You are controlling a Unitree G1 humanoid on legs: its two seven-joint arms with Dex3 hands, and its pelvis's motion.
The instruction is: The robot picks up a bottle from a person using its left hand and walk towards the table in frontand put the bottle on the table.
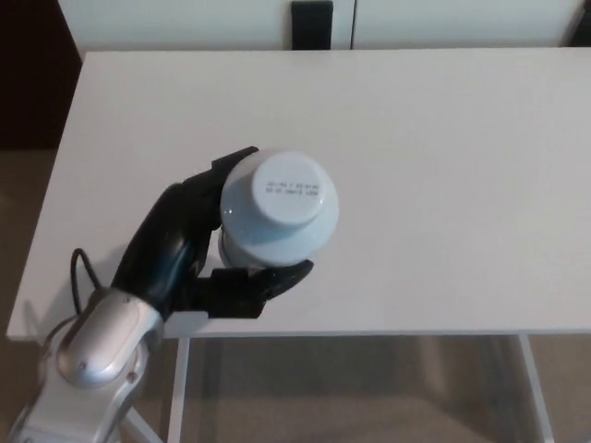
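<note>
Table (443, 185): white, broad, its near edge just below your hand.
Left hand (199, 249): black, fingers clasped round the bottle's body.
Bottle (282, 208): white, upright, over the table's near left part. It is probably rigid, smooth and light, so grip the body beneath the wide cap.
</note>
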